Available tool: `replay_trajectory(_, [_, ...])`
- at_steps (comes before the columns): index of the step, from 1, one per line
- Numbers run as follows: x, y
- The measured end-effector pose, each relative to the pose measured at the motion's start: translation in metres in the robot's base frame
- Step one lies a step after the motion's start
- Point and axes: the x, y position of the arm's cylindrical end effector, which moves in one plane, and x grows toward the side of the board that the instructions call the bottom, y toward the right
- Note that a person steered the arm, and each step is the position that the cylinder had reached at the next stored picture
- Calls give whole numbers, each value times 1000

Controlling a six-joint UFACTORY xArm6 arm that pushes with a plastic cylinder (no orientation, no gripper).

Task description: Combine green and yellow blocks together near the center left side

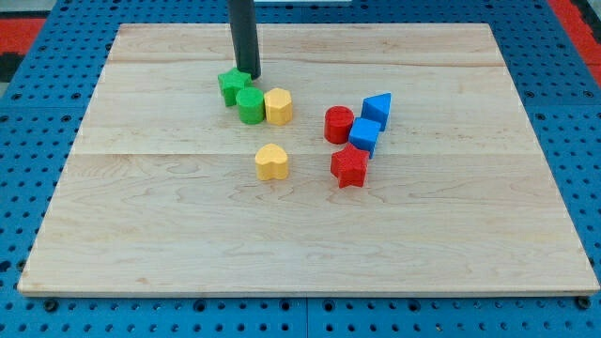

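Judging progress on the pale wooden worktop (141, 244): my tip (250, 74), a bare rod with no fingers to report, touches the green star-shaped block (231, 85), which adjoins the green cylinder block (250, 106) and yellow hexagonal block (279, 106), while the yellow heart-shaped block (271, 161) sits apart below the cylinder, unjoined.

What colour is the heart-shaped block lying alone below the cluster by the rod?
Yellow: the heart-shaped block is plain yellow, seen in the camera view, the only one.

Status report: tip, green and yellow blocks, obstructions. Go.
My tip at green star block, top side. Green cylinder touching yellow hexagon block. Yellow heart block apart, below. No obstructions.

Pale wooden board (141, 235), green (250, 105), yellow (272, 161), red (349, 166), blue blocks (364, 135), perhaps eight
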Motion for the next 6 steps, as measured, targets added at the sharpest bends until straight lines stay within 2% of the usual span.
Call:
replay_trajectory(1, [25,18])
replay_trajectory(2, [20,94])
replay_trajectory(3, [53,112])
replay_trajectory(5, [54,-17])
replay_trajectory(6, [78,51])
